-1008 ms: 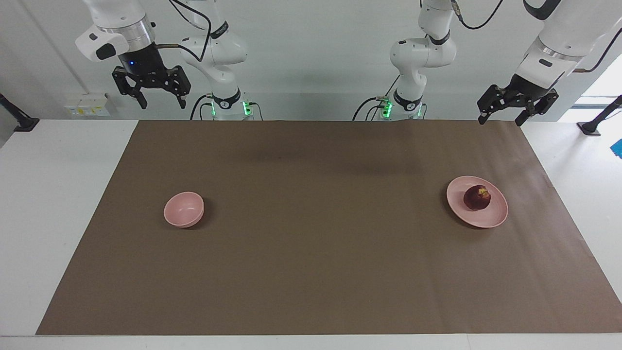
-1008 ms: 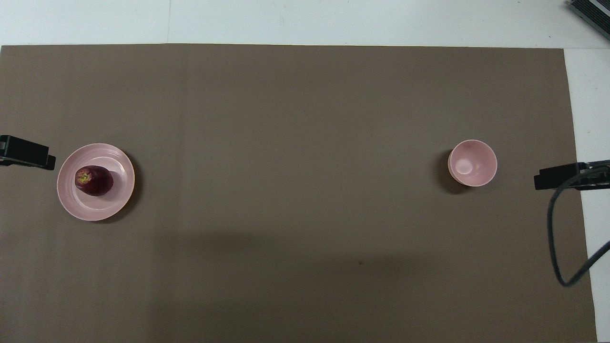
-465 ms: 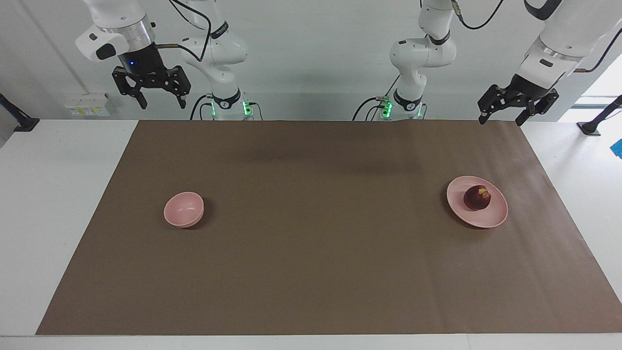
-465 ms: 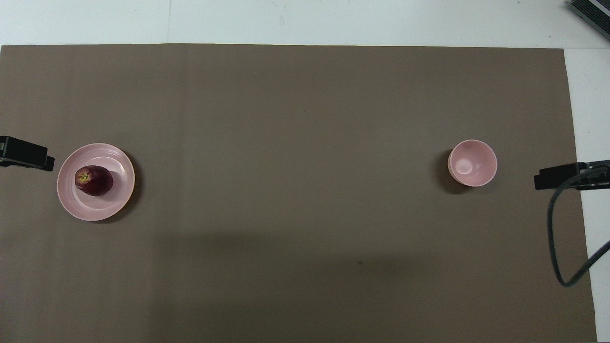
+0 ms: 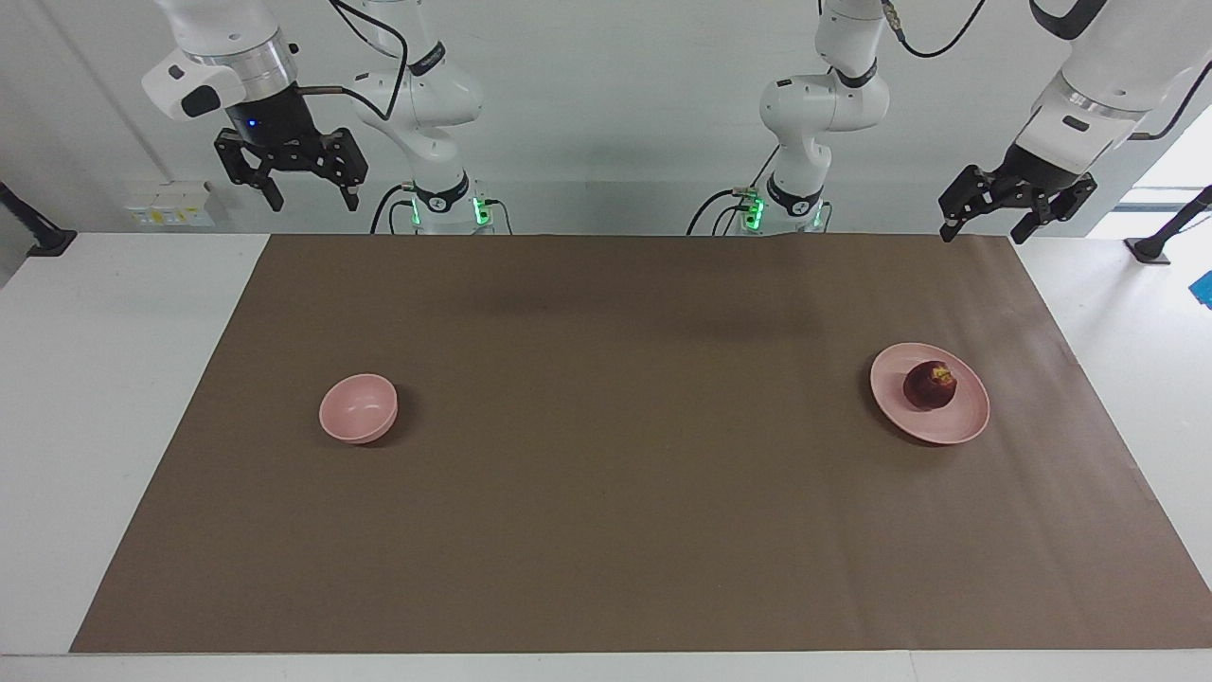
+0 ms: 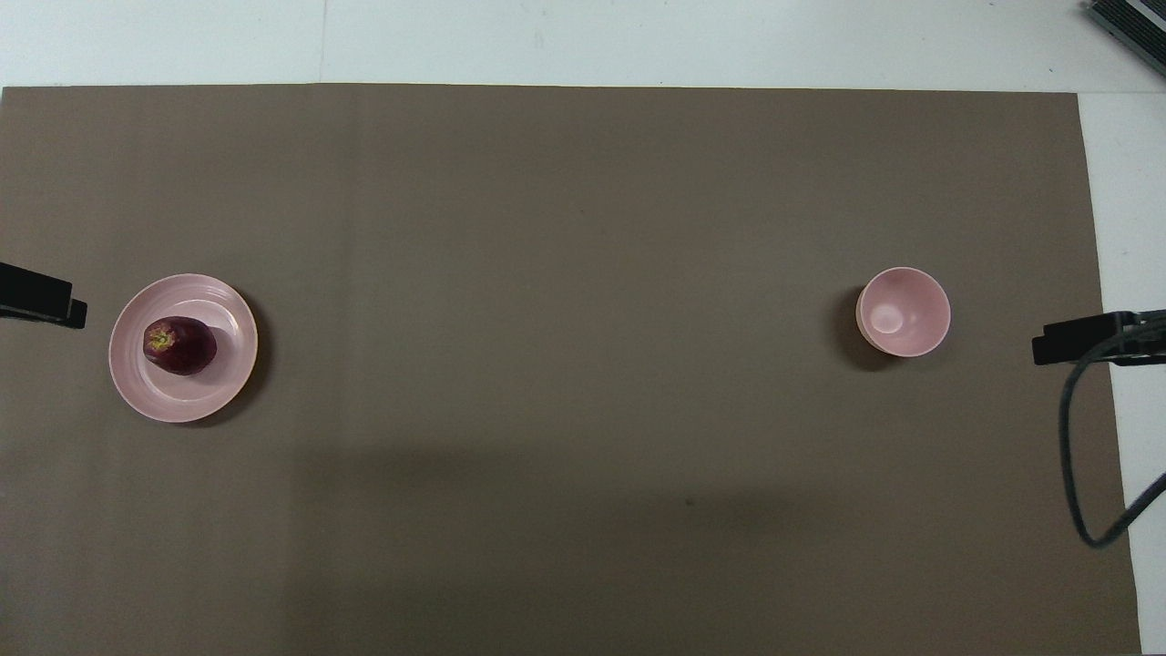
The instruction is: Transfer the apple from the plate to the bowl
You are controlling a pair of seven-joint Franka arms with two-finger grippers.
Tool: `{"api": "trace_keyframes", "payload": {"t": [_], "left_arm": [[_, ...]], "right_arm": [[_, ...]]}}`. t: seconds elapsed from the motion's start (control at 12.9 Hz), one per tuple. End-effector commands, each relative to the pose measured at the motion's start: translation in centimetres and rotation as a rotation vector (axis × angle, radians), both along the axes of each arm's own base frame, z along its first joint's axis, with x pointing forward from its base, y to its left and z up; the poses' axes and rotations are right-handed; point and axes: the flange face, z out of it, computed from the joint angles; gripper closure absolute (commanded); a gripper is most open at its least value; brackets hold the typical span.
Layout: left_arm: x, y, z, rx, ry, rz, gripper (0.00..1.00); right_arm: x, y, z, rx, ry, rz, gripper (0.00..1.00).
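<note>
The dark red apple (image 5: pixel 930 385) (image 6: pixel 179 345) lies on the wide pink plate (image 5: pixel 950 433) (image 6: pixel 228 383) toward the left arm's end of the table. The small deep pink bowl (image 5: pixel 357 408) (image 6: pixel 903 311) stands empty toward the right arm's end. My left gripper (image 5: pixel 985 233) hangs open and empty in the air over the left arm's end of the mat, apart from the plate. High over the right arm's end of the table, my right gripper (image 5: pixel 314 201) is also open and empty. Both arms wait.
A brown mat (image 5: pixel 606 530) covers most of the white table (image 5: pixel 104 379). A grey cable (image 6: pixel 1079 483) loops below the right gripper's edge in the overhead view. A dark device (image 6: pixel 1130 27) sits at the table's corner farthest from the robots.
Both grippers have drawn slightly outward toward their own ends of the table. Apple, plate and bowl have not moved.
</note>
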Motion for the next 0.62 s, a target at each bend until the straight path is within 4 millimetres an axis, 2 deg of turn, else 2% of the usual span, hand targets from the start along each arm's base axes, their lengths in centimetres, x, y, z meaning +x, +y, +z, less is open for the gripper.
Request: {"api": "trace_keyframes", "payload": {"t": [0.0, 0.16, 0.54], "left_arm": [[-0.6, 0.1, 0.5, -0.01, 0.01, 0.003, 0.0], [-1.7, -0.1, 1.2, -0.01, 0.028, -0.008, 0.0], [-1.9, 0.1, 0.8, -0.01, 0.029, -0.012, 0.0]], "right_arm": [[-0.3, -0.4, 0.3, 0.0, -0.022, -0.017, 0.0], [-0.3, -0.8, 0.1, 0.014, -0.016, -0.031, 0.0], [-0.1, -1.0, -0.3, 0.011, -0.016, -0.035, 0.0]]}}
